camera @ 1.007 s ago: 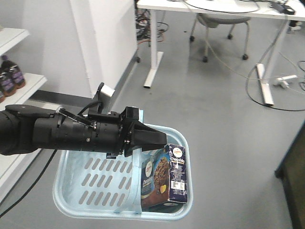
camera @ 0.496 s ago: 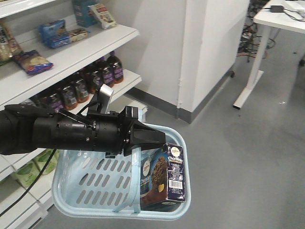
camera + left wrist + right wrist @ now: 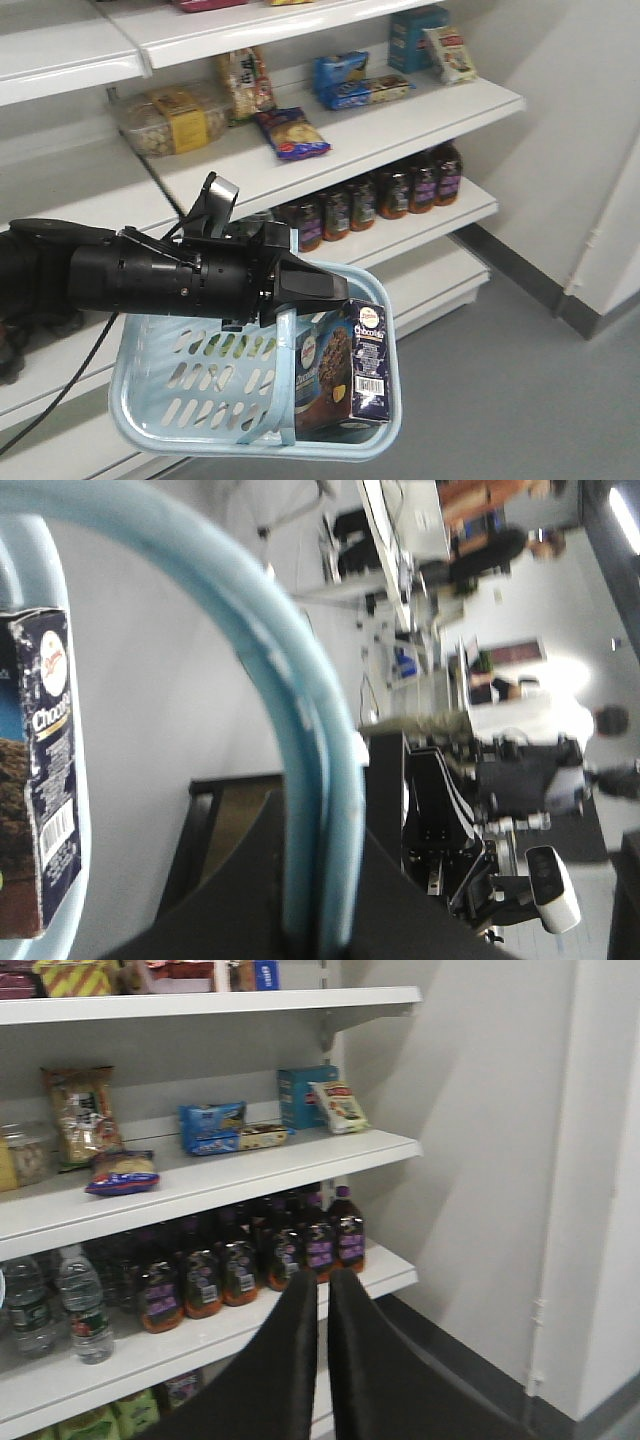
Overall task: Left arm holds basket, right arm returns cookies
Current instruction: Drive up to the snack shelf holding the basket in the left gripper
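Cookies (image 3: pixel 345 375) partly hidden in basket (image 3: pixel 135 420) | left claw (image 3: pixel 335 290) clenched on handle (image 3: pixel 288 375) | right claw (image 3: pixel 322 1282) clenched, empty

Front light: bright, even, from overhead; the white shelves (image 3: pixel 400 122) washed pale toward 12 o'clock.
Front shadows: soft shade lay beneath each shelf board; the left arm (image 3: pixel 170 275) showed as near-featureless black.
Left wrist focus: the basket handle (image 3: pixel 320 780) was smeared and soft; glare burned at 3 o'clock.
Right wrist view: dimmer, slightly blurred; the right gripper (image 3: pixel 322 1278) at 6 o'clock was a dark silhouette.
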Motion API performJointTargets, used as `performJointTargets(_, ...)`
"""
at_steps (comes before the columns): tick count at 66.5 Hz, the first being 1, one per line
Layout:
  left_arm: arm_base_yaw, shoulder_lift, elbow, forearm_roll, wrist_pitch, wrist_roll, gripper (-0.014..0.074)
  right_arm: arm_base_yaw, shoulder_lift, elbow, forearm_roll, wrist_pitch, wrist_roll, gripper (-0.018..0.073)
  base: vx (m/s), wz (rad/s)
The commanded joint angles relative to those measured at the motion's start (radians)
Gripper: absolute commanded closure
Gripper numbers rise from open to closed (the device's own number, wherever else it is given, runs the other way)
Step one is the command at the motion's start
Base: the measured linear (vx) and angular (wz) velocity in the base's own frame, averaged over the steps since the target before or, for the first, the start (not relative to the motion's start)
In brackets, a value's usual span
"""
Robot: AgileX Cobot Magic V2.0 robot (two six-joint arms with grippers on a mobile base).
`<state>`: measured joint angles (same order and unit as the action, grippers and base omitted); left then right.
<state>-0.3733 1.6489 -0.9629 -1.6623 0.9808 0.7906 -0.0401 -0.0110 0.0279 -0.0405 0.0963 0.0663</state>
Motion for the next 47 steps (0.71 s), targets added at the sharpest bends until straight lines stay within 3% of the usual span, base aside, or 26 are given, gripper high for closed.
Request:
performJointTargets(1,-0.006,-0.05,-0.031,-0.117,0.064,0.008,0.0599,-0.007,-0.013,0.018,-0.007,-0.08,-0.01,0.0566,0.18,0.73)
performJointTargets(47,-0.006,-0.05,-0.031,-0.117,0.058,0.008,0.0599,-0.007,-0.013,0.018,-0.007,-0.08,-0.01,0.0566,0.17,0.68)
